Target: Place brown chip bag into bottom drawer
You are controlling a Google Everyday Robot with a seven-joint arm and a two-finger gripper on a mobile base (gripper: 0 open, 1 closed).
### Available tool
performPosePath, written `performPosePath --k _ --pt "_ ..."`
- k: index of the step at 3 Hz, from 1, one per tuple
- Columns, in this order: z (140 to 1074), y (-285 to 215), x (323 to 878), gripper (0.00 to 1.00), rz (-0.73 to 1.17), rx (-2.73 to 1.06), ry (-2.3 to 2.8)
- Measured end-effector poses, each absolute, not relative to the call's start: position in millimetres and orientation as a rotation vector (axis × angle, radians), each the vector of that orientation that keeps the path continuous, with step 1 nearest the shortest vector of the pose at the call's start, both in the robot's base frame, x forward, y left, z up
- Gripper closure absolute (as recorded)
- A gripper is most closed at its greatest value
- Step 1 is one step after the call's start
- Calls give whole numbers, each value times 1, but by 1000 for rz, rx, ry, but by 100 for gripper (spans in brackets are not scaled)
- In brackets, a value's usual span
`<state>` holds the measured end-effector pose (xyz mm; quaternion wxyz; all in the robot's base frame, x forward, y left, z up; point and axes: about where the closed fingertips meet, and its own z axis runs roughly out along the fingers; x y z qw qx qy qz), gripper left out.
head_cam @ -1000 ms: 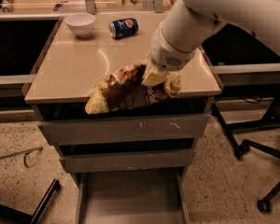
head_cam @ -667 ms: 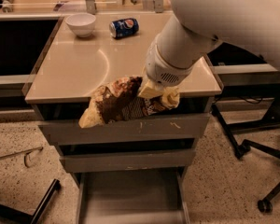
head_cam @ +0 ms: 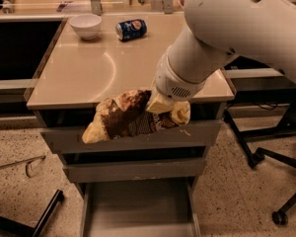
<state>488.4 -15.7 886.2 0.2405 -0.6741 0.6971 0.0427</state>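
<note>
The brown chip bag (head_cam: 126, 118) is dark brown with pale yellow ends. It hangs in the air in front of the top drawer front, past the counter's front edge. My gripper (head_cam: 164, 105) is shut on the bag's right end and holds it from above; the white arm comes in from the upper right. The bottom drawer (head_cam: 138, 206) is pulled out below, a shallow grey tray with a flat floor. The bag is well above it.
A blue soda can (head_cam: 131, 29) lies on its side and a white bowl (head_cam: 86, 25) stands at the back of the beige counter (head_cam: 89, 73). Two closed grey drawers (head_cam: 133, 169) sit above the open one. Office chair legs (head_cam: 266, 157) stand at the right.
The arm has carried the bag forward off the counter edge and lower, so it now hangs in front of the top drawer front.
</note>
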Motion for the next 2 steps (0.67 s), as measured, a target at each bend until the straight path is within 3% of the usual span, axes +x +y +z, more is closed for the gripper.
performPosePath --k 2 --pt "819 -22 420 100 354 -1695 2044"
